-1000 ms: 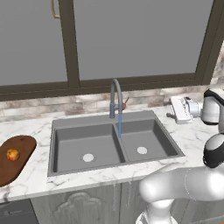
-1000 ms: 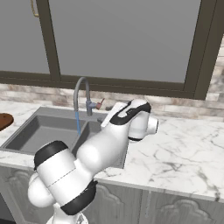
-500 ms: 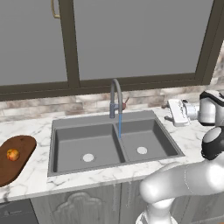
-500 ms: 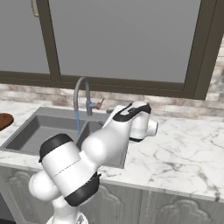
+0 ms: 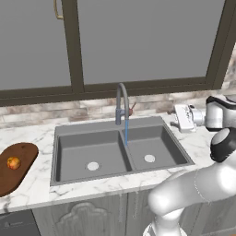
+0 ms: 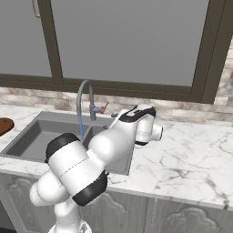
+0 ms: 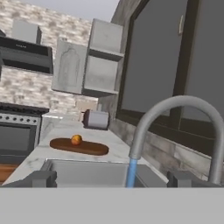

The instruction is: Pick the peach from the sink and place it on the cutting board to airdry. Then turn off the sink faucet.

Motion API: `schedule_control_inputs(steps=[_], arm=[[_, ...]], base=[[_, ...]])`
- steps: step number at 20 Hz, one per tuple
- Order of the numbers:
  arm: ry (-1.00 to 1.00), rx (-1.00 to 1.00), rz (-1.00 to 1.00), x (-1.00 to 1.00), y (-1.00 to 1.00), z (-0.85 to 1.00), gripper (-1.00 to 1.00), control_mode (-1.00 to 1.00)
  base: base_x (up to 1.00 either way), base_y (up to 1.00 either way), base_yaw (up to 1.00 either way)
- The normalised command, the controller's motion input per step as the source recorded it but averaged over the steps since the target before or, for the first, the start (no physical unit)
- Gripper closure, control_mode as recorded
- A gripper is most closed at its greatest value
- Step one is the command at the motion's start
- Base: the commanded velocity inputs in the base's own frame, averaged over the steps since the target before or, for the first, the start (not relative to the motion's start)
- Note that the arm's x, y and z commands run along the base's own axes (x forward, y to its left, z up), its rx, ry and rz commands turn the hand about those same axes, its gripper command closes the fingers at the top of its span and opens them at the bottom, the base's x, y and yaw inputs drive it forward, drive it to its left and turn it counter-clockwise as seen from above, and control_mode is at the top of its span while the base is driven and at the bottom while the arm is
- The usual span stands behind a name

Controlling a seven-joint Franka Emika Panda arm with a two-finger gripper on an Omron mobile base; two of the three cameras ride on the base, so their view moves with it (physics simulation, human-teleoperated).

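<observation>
Peach (image 5: 13,162) rests on the cutting board (image 5: 20,177), at the left end of the tabletop (image 5: 32,138), well apart from the sink (image 5: 69,159) — the first half of the task reads as complete. Water runs in a blue stream from the sink faucet (image 5: 122,99), so shut-off is outstanding. Over the last second the end effector (image 5: 177,119) has shifted slightly leftward above the right tabletop, toward the faucet; the peach and board are unchanged. In the hand view the spout (image 7: 175,118) arches close ahead, which suggests the approach is aligned. Finger opening cannot be determined; nothing appears held. Next requirement — reach the reddish lever (image 5: 131,110) beside the faucet stem.
</observation>
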Motion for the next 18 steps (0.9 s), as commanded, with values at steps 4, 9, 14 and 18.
schedule_control_inputs(steps=[4,9,14,18], arm=[[0.04,0.0,0.0,0.24,0.0,-0.02,-1.0,-1.0],[0.02,0.0,0.02,0.13,0.0,-0.18,-1.0,-1.0],[0.0,0.0,0.02,0.09,0.0,-0.15,-1.0,-1.0],[0.0,0.0,0.02,0.07,0.01,-0.13,-1.0,-1.0]], base=[[0.0,0.0,0.0],[0.0,0.0,0.0],[0.0,0.0,0.0],[0.0,0.0,0.0]])
